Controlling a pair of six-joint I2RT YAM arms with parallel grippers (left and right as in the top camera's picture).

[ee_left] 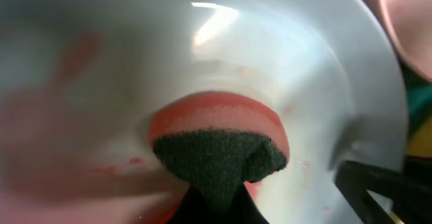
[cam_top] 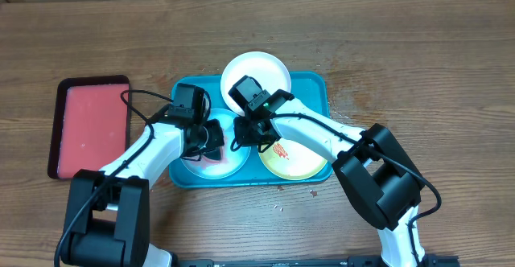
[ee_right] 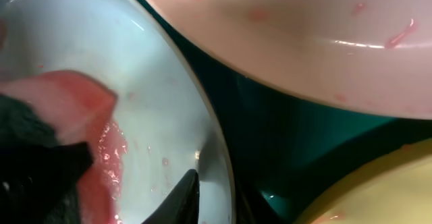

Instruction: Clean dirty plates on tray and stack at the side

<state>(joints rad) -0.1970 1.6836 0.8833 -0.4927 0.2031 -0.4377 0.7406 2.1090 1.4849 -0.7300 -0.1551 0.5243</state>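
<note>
**Sponge on the light blue plate, 3 plates at the tray**

The turquoise tray [cam_top: 315, 90] lies on the wooden bench [cam_top: 402, 34]. The light blue plate [cam_top: 235, 161] sits in the tray's near-left part. The yellow-green plate [cam_top: 299, 164] sits in the tray's near-right part, with orange-red marks on the side towards the tray's middle. The white plate [cam_top: 256, 72] lies at the tray's far edge, overhanging the rim and partly out over the bench. The right wrist view shows red specks and a streak on its surface.

The left gripper [cam_top: 208, 138] hangs over the tray's left half. It is clenched on a sponge [ee_left: 219, 150] with a pink body and a dark green scouring face. The sponge is pressed onto the light blue plate, and pale red smears show on the plate around it.

The right gripper [cam_top: 256, 137] hovers at the tray's middle, between the light blue and yellow-green plates. In the right wrist view, 1 dark fingertip [ee_right: 186, 196] lies against the inner side of the light blue plate's rim. The other finger cannot be made out, so I cannot tell whether this gripper pinches the rim or stands released.

Left of the tray, apart from it, lies a red tray [cam_top: 88, 126] with a dark rim.
</note>
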